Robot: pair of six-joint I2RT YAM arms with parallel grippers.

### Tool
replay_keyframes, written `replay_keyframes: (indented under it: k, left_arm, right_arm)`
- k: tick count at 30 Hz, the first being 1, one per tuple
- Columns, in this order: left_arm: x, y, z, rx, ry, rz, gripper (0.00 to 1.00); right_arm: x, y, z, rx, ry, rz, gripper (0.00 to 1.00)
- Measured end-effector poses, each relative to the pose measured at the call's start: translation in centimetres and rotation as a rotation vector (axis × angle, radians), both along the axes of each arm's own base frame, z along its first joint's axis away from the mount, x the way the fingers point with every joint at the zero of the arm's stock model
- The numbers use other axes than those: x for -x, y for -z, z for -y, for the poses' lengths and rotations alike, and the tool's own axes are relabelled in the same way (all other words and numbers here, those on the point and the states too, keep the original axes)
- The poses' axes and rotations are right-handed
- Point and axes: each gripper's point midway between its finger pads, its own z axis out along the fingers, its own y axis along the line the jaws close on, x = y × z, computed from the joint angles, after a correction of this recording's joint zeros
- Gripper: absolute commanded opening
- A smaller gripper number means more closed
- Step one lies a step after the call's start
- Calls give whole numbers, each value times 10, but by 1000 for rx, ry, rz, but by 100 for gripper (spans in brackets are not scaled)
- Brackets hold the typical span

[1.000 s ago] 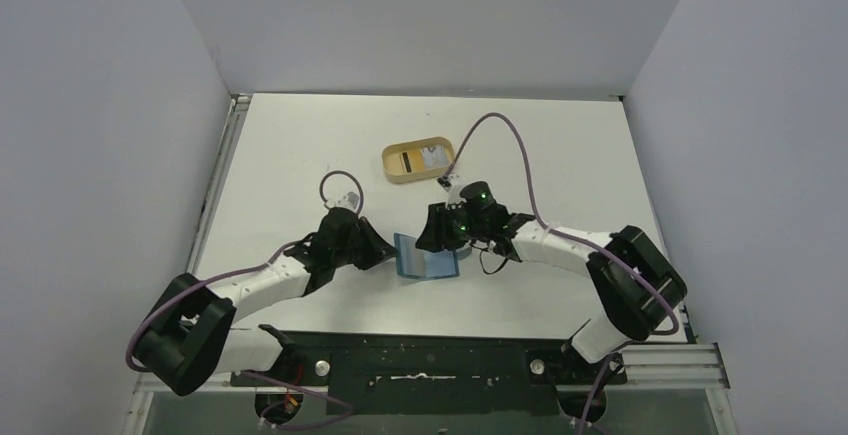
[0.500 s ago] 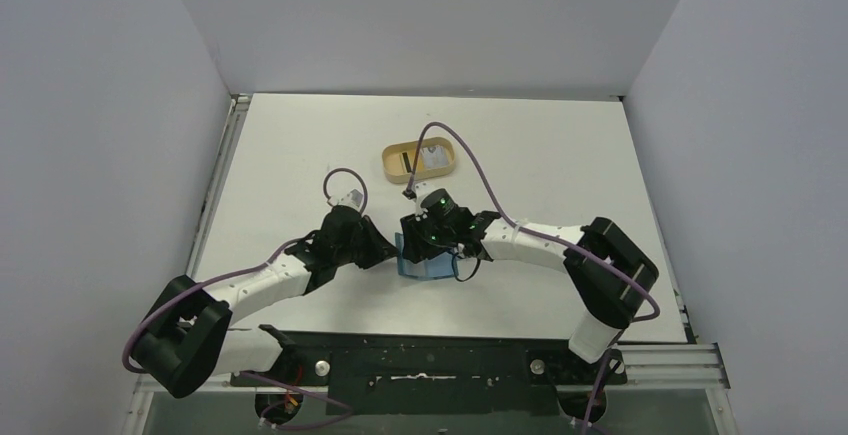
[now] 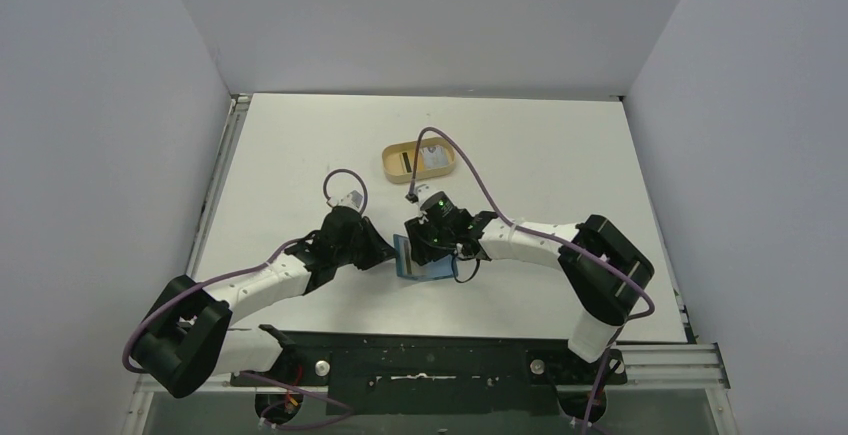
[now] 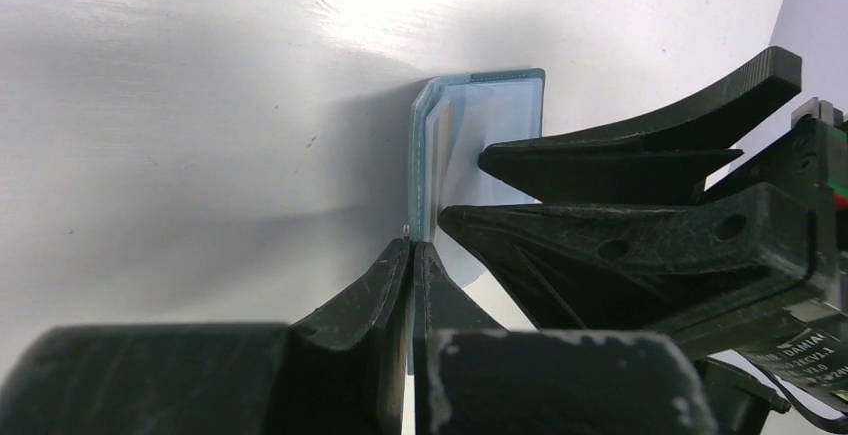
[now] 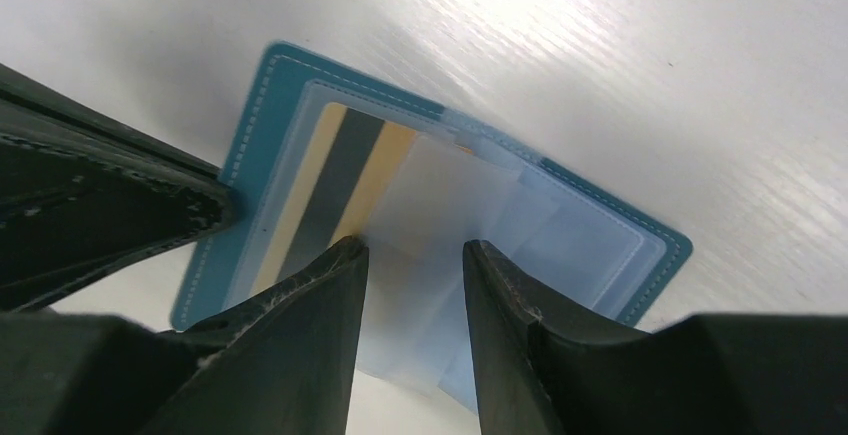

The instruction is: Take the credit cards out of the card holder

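Observation:
The teal card holder (image 3: 428, 267) lies open on the table between both arms. My left gripper (image 4: 412, 245) is shut on the edge of its left flap and holds that flap upright (image 4: 425, 145). In the right wrist view the holder's teal rim (image 5: 250, 145) frames clear pockets, and one pocket holds a tan card with a dark stripe (image 5: 335, 170). My right gripper (image 5: 412, 250) is open just over the holder, its fingers on either side of pale translucent sheets (image 5: 440, 205). I cannot tell whether these are cards or sleeves.
A tan oval tray (image 3: 393, 166) stands behind the holder, holding a pale card (image 3: 434, 158). The left gripper's finger (image 5: 100, 195) shows close beside the right one. White walls enclose the table on three sides.
My right gripper has moved down closer to the holder's open inside. The left gripper still holds the left flap upright.

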Motion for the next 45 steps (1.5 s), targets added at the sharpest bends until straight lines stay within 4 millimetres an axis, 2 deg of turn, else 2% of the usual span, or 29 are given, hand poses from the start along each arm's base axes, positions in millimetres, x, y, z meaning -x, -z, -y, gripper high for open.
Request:
replay_keyframes:
  k: [5, 8, 12, 19, 22, 26, 29, 33, 39, 45]
  left_arm:
    - [0, 0, 0, 0, 0, 0, 0]
    - [0, 0, 0, 0, 0, 0, 0]
    - [0, 0, 0, -2, 2, 1, 0]
    - [0, 0, 0, -3, 3, 1, 0]
    - [0, 1, 0, -3, 3, 0, 0]
    - [1, 4, 0, -7, 6, -9, 0]
    - [2, 6, 0, -11, 8, -17, 0]
    - [2, 8, 0, -14, 9, -23, 0]
    - [3, 9, 0, -14, 12, -26, 0]
    - [2, 9, 0, -15, 10, -26, 0]
  right_arm:
    - [0, 8, 19, 91, 11, 12, 42]
    - [1, 6, 35, 142, 28, 30, 42]
    - [-1, -10, 61, 171, 71, 67, 43]
    - [-20, -47, 108, 176, 196, 141, 44]
    - [-22, -59, 117, 165, 208, 162, 45]
    - [-13, -63, 104, 144, 151, 169, 45]
    - [0, -59, 79, 142, 64, 158, 44]
    - [4, -47, 41, 128, -20, 132, 44]
    - [-3, -28, 5, 121, -75, 100, 44]
    - [-11, -25, -25, 91, -113, 109, 44]
